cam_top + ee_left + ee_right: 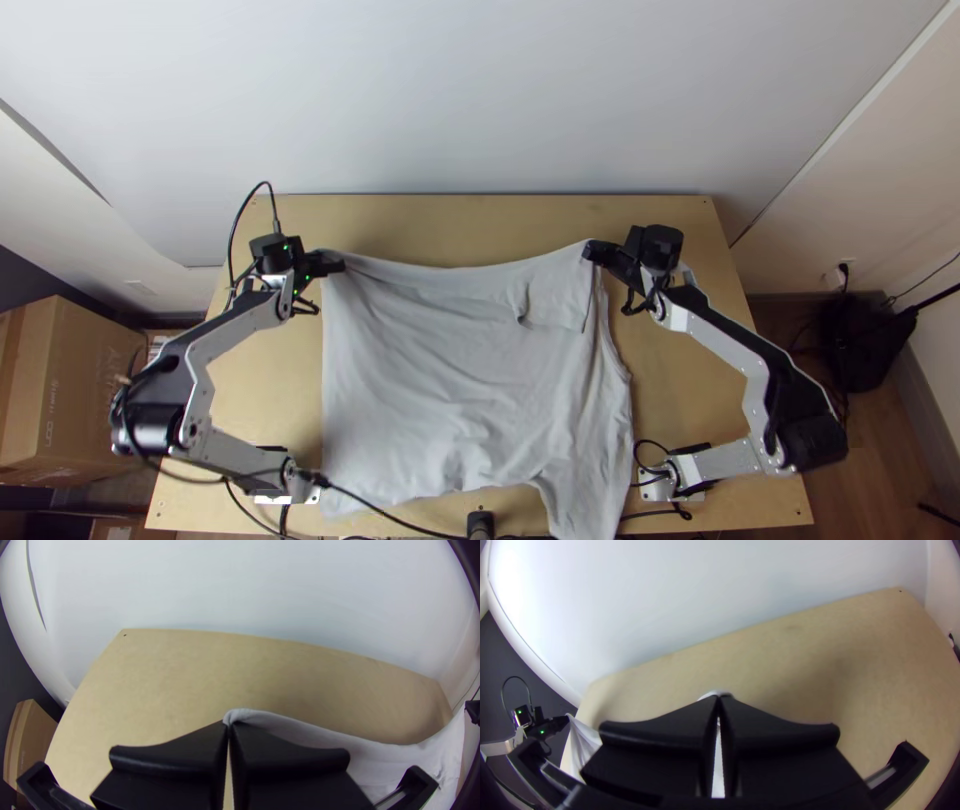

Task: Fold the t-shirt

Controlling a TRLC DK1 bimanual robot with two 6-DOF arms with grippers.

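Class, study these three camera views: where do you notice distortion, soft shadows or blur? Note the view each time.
Top view: soft shadow on the table beyond the shirt's upper edge; left wrist view: the table's far edge bows; right wrist view: dark corners, near fingers slightly blurred.

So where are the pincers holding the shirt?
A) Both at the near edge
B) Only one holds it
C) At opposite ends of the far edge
C: the left pincer and right pincer each pinch one end of the far edge of the t-shirt.
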